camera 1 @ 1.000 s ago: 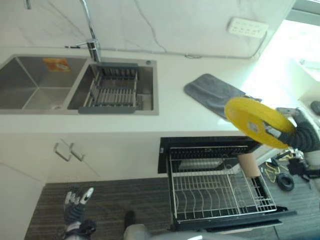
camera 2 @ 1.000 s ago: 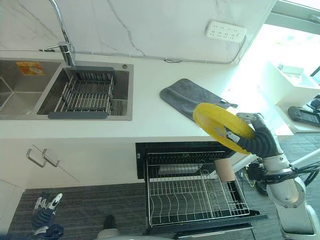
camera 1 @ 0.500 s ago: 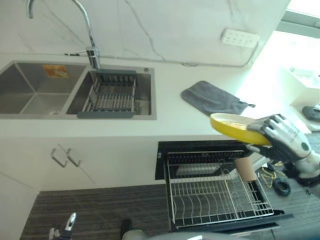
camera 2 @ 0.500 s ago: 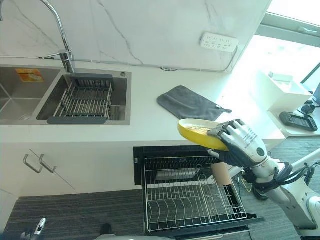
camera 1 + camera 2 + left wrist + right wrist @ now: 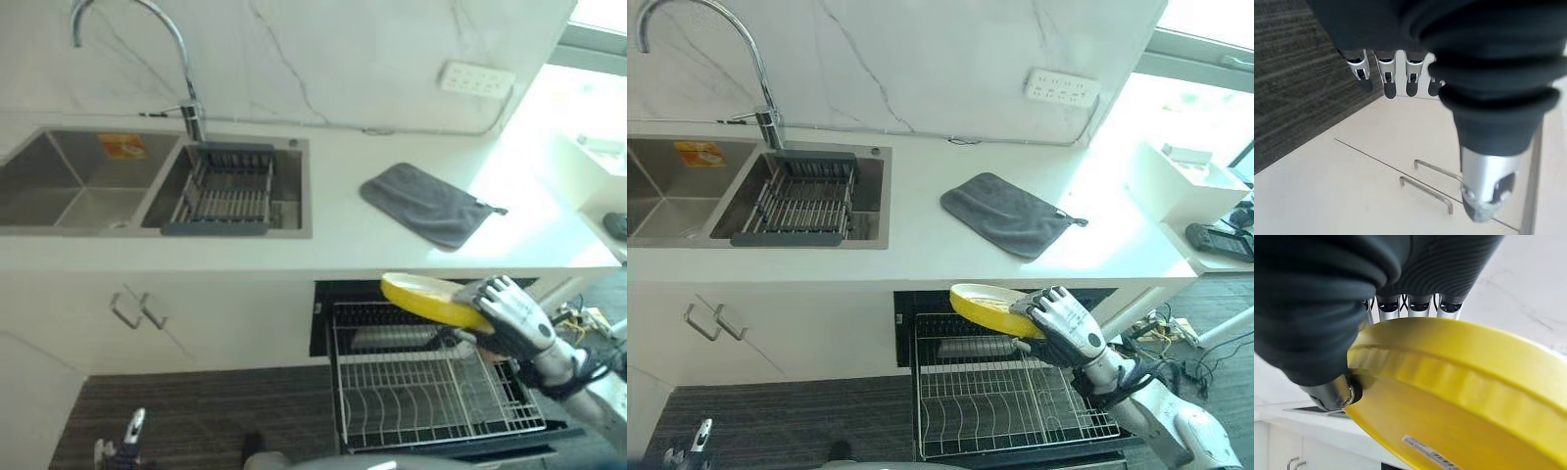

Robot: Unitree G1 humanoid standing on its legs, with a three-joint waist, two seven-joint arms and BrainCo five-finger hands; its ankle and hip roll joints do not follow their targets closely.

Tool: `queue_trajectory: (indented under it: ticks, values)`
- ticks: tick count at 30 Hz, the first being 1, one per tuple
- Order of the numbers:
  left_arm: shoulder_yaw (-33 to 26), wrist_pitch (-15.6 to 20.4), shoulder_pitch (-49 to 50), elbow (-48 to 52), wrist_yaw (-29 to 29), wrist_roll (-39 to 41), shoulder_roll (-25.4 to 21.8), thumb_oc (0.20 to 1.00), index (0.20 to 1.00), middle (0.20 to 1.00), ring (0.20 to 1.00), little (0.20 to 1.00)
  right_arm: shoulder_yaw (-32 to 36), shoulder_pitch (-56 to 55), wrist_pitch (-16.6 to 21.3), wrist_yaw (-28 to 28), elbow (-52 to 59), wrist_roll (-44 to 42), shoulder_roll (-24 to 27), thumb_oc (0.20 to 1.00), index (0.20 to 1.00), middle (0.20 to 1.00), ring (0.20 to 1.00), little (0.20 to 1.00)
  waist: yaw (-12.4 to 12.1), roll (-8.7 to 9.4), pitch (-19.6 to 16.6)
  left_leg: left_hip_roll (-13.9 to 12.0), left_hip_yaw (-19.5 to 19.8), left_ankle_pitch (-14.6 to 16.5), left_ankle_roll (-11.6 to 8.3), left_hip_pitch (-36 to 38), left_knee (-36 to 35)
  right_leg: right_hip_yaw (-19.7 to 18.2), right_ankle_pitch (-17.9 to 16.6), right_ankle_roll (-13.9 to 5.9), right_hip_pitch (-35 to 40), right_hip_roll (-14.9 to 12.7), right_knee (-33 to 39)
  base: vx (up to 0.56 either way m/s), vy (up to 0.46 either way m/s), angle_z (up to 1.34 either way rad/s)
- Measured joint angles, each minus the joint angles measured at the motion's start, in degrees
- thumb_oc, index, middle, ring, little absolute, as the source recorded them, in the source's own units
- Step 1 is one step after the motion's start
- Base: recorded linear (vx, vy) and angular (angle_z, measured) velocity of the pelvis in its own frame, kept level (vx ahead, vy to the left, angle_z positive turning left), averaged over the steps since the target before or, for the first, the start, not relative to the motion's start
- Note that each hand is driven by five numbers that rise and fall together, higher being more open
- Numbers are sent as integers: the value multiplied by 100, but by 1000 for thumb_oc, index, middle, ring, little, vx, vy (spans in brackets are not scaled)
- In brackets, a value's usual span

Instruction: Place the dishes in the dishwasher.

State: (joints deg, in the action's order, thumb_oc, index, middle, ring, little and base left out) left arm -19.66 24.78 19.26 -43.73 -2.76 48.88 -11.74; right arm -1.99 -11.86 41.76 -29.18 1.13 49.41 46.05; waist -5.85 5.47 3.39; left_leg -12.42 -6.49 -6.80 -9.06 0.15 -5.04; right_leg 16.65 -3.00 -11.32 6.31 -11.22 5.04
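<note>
plate (image 5: pixel 989 306), clamped in right robot hand (image 5: pixel 1063 323), now lower, over dishwasher rack (image 5: pixel 1004 401).

Right robot hand (image 5: pixel 514 315) gripping yellow plate (image 5: pixel 428 299) above pulled-out dishwasher rack (image 5: pixel 431 387).

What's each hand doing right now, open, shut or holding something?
Left hand: open, fingers relaxed, holding nothing, in front of the cabinets.
Right hand: shut on the yellow plate, above the pulled-out dishwasher rack.
</note>
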Motion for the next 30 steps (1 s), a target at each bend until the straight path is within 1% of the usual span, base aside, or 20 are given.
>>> queue_trajectory:
  ticks: [2,3,4,5,6,7,8,10,12,14,15,17,18,19,20,21,24,25,27,30]
  values:
    - [-9,-5,-60,11,-35,101,-18,1000,1000,1000,1000,1000,-4,-2,-37,-144,-110,11,4,200,200,200,200,200,-57,-18,166,-30,76,4,-53,-136,208,20,64,-45,-55,11,-108,-208,-155,15]
    - [10,-20,-241,60,-65,251,-62,1000,1000,1000,1000,1000,-16,-4,-132,-403,-133,40,149,200,200,200,200,200,-53,-104,491,-86,269,118,-77,-527,598,108,178,26,-308,22,-385,-219,-120,26]
    - [9,-38,-321,87,-82,254,-74,1000,1000,1000,1000,1000,-10,9,-143,-494,-135,90,213,200,200,200,200,200,-58,-123,597,-103,306,177,-65,-667,700,110,234,104,-436,20,-493,-120,-37,23]
    - [25,-43,-415,90,-114,322,-104,1000,1000,1000,1000,1000,-36,93,-155,-583,-139,196,296,200,200,200,200,200,-74,-195,801,-112,332,204,-58,-821,807,106,235,108,-581,-7,-600,-138,-14,0]
    - [105,-46,-497,92,-170,412,-150,1000,1000,1000,1000,1000,-67,222,-163,-671,-135,302,353,200,200,200,200,200,-72,-207,1009,-109,333,215,-52,-938,921,70,254,125,-726,-46,-754,-95,20,-11]
    - [170,-53,-552,94,-194,409,-198,1000,1000,1000,1000,1000,-177,349,-227,-778,-128,369,404,200,200,200,200,200,-72,-275,1227,-66,320,226,-33,-1054,997,-29,254,125,-924,-108,-889,-88,55,-17]
    - [179,-51,-625,96,-236,421,-211,1000,1000,1000,1000,1000,-271,545,-284,-818,-123,462,449,200,200,200,200,200,-57,-396,1536,28,279,276,48,-1131,1139,-78,259,115,-996,-237,-1023,-91,57,-10]
    - [238,-45,-607,225,-322,611,-246,1000,1000,1000,1000,1000,-500,651,-372,-948,-117,461,703,200,200,200,200,200,-20,-467,1604,122,265,361,145,-1229,1300,-151,312,57,-1115,-340,-1138,-108,49,-3]
    - [535,-29,-622,452,-363,737,-342,1000,1000,1000,1000,1000,-659,972,-437,-1068,-157,458,1093,200,200,200,200,200,0,-548,1768,190,240,430,209,-1471,1523,-209,321,58,-1367,-423,-1325,-81,46,-5]
    - [682,-11,-659,748,-394,874,-400,1000,1000,1000,1000,1000,-668,1191,-659,-1079,-240,458,1134,200,200,200,200,200,-1,-607,1969,258,244,517,236,-1557,1735,-223,343,54,-1393,-500,-1384,-117,66,3]
    - [754,8,-667,784,-396,877,-429,1000,1000,1000,1000,1000,-671,1249,-689,-1121,-242,458,1138,200,200,200,200,200,1,-609,2001,279,246,556,254,-1621,1810,-227,377,46,-1441,-530,-1445,-141,62,-6]
    - [1009,27,-870,890,-418,1134,-486,1000,1000,1000,1000,1000,-1109,2087,-832,-1299,-575,443,1329,200,200,200,200,200,16,-637,2234,308,295,709,295,-2113,2280,-417,503,-5,-2024,-629,-2067,-171,61,-12]
    - [1151,41,-1117,1036,-408,1250,-474,1000,1000,1000,1000,1000,-1322,2457,-995,-1298,-921,438,1364,200,200,200,200,200,-64,-695,2440,364,295,760,346,-2373,2520,-528,606,-16,-2352,-727,-2418,-150,55,-3]
    - [1194,71,-1199,1074,-425,1343,-513,1000,1000,1000,1000,1000,-1344,2542,-1024,-1298,-1003,435,1364,200,200,200,200,200,-87,-697,2515,376,301,798,354,-2486,2626,-572,658,-31,-2499,-759,-2592,-96,34,6]
    - [1180,95,-1293,1071,-458,1368,-531,1000,1000,1000,1000,1000,-1344,2590,-1051,-1301,-1067,433,1371,200,200,200,200,200,-121,-687,2581,397,314,851,359,-2627,2772,-613,788,37,-2682,-810,-2792,-32,2,6]
    - [1181,98,-1347,1042,-478,1382,-533,1000,1000,1000,1000,1000,-1367,2601,-1095,-1302,-1151,433,1370,200,200,200,200,200,-139,-683,2621,419,337,902,359,-2698,2887,-647,867,39,-2768,-853,-2952,-31,0,10]
    - [1143,107,-1302,999,-514,1527,-566,1000,1000,1000,1000,1000,-1618,2793,-1177,-1342,-1386,433,1404,200,200,200,200,200,-156,-687,2625,437,419,1085,417,-2859,3155,-652,1032,20,-2899,-942,-3280,-43,-6,10]
    - [1143,107,-1302,999,-514,1527,-566,1000,1000,1000,1000,1000,-1618,2793,-1177,-1342,-1386,433,1404,200,200,200,200,200,-156,-687,2625,437,419,1085,417,-2859,3155,-652,1032,20,-2899,-942,-3280,-52,6,3]
    - [1062,108,-1259,990,-410,1564,-602,1000,1000,1000,1000,1000,-1908,3165,-1400,-1372,-1837,294,1392,200,200,200,200,200,-292,-682,2618,436,442,1078,411,-3066,3228,-699,1097,48,-3182,-960,-3504,-41,12,3]
    - [1052,108,-1199,956,-332,1732,-614,1000,1000,1000,1000,1000,-2165,3350,-1515,-1364,-2248,206,1389,200,200,200,200,200,-328,-688,2612,458,445,1077,412,-3107,3214,-688,1129,42,-3239,-1001,-3544,-35,-3,3]
